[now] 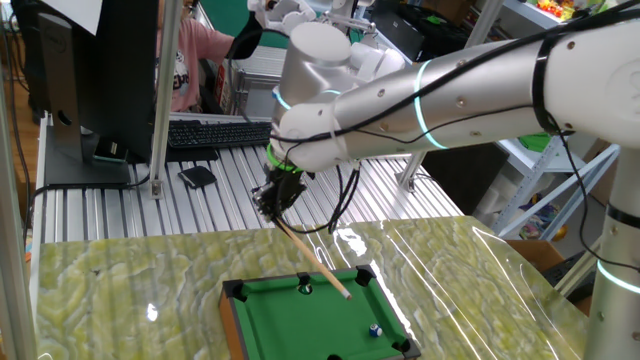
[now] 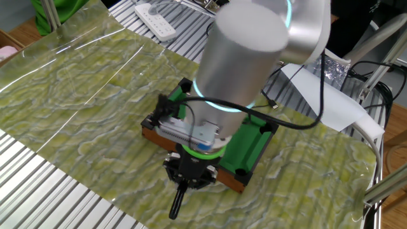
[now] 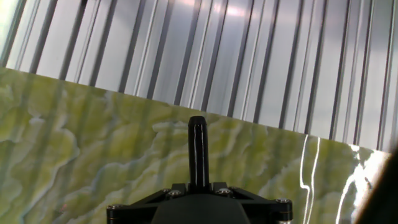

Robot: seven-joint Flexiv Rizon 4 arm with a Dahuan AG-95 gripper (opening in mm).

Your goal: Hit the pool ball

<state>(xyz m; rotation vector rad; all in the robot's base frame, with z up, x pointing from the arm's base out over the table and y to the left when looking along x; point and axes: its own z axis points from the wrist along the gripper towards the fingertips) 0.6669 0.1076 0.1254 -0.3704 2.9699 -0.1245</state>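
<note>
The pool ball (image 1: 375, 329), tiny and blue with a white patch, lies on the mini green pool table (image 1: 300, 320) near its right side. My gripper (image 1: 275, 205) hangs above and behind the table's far rail, shut on a thin cue stick (image 1: 315, 262). The cue slants down over the felt, and its tip ends near the far rail, well short of the blue ball. A dark small ball (image 1: 306, 287) sits left of the cue tip. In the hand view the cue's black butt (image 3: 198, 149) sticks out of the gripper (image 3: 198, 186). In the other fixed view the arm hides most of the table (image 2: 251, 137).
The pool table stands on a green marbled mat (image 1: 120, 290) over a ribbed metal tabletop (image 1: 220, 205). A keyboard (image 1: 215, 133), a monitor stand (image 1: 90, 160) and a small black device (image 1: 197, 177) lie at the back. A power strip (image 2: 156, 19) lies at the far edge.
</note>
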